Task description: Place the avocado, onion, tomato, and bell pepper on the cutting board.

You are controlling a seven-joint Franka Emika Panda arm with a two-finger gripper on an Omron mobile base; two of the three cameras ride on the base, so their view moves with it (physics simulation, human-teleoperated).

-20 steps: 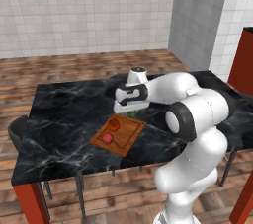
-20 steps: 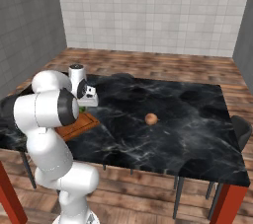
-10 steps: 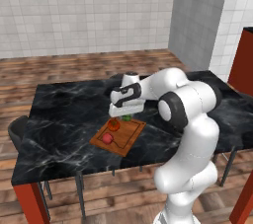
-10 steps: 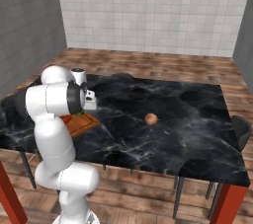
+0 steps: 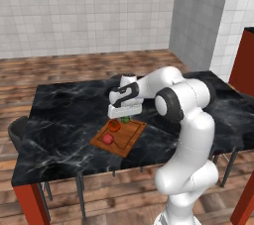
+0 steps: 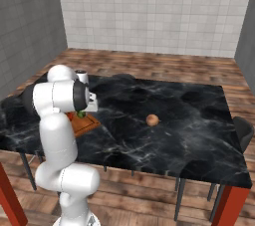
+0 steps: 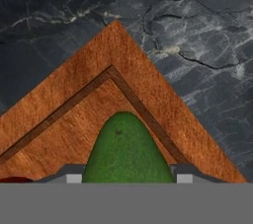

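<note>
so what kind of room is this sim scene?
Probably a rendered kitchen or dining area: a black marble table on red legs, tiled walls, wood-plank floor. A wooden cutting board with produce sits on it, and an onion lies apart.

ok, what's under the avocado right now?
A corner of the cutting board, groove included, lies below the avocado between the pincer tips. Whether it touches the board is hidden by its own body.
</note>
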